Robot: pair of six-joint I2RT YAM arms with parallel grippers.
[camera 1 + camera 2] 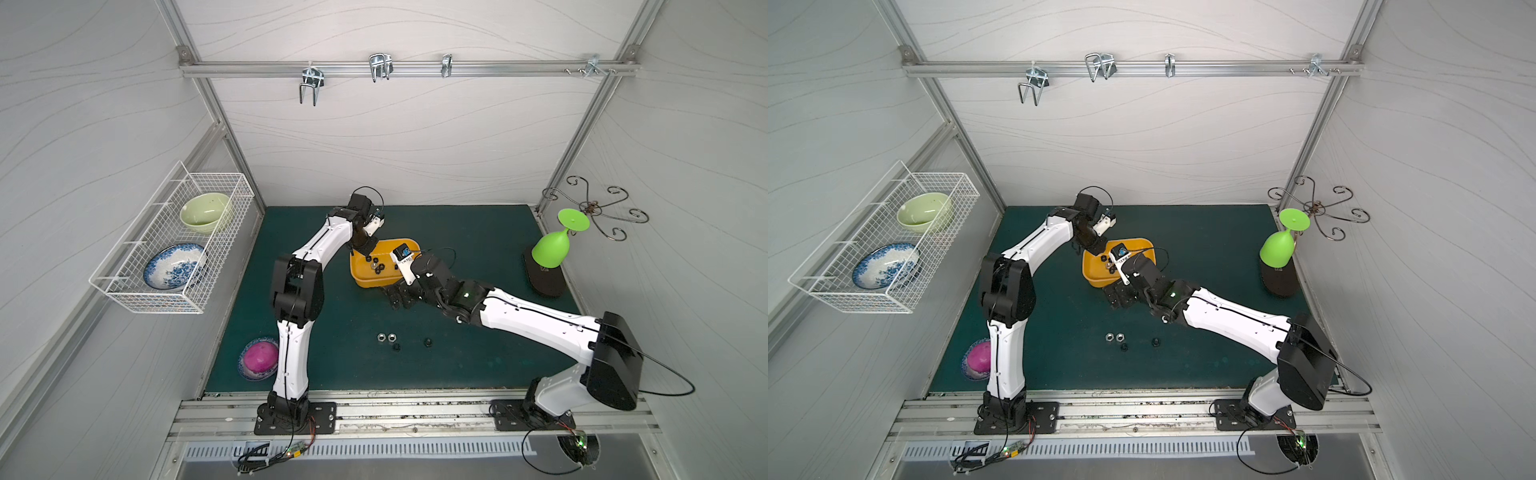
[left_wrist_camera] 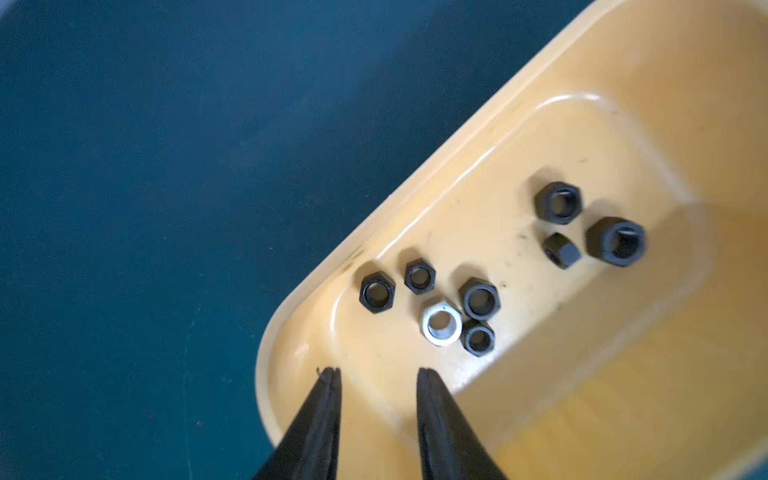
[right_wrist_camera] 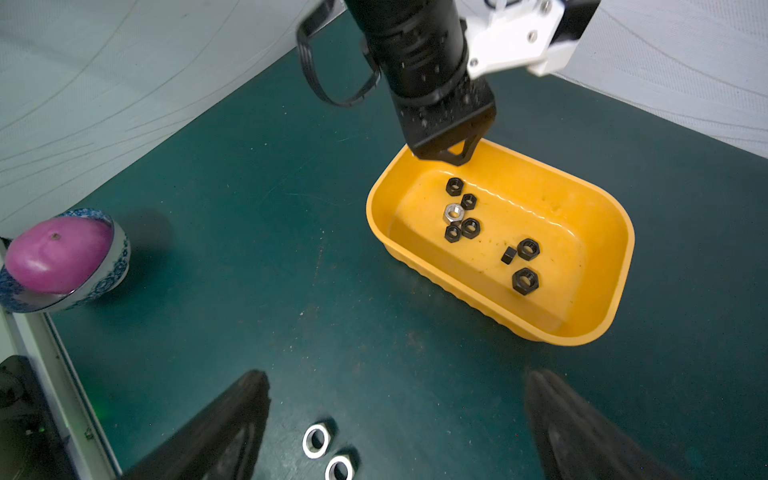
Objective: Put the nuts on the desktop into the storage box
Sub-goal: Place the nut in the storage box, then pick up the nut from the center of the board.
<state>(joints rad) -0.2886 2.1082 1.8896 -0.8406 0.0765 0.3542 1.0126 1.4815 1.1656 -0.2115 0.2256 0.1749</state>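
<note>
Across the dark teal tabletop (image 1: 478,257), two white-and-black arms reach inward from the near rail. Your left arm (image 1: 320,245) bends over the far-left end of the storage box (image 1: 365,280), a shallow yellow tub lying near the middle of the tabletop. The left jaws hang just above that end, parted by a narrow gap with nothing between them. Your right arm (image 1: 536,322) stretches in low from the right. The right jaws are spread wide and empty, hovering over bare tabletop just on the near side of the tub.

Inside the tub lie eight nuts in two loose clusters: seven black nuts (image 2: 557,203) and one silver nut (image 2: 442,324). Four more wait on the tabletop: a silver pair (image 1: 380,337) side by side, a black nut (image 1: 397,347) just beside them, and a second black nut (image 1: 427,342) a little further right.

All four lie nearer the rail than the right jaws, and the tub lies on the far side. The right jaws are clearly the closer set, since the left jaws sit over the tub's far-left end. Your right arm looks best placed for the next pick.
</note>
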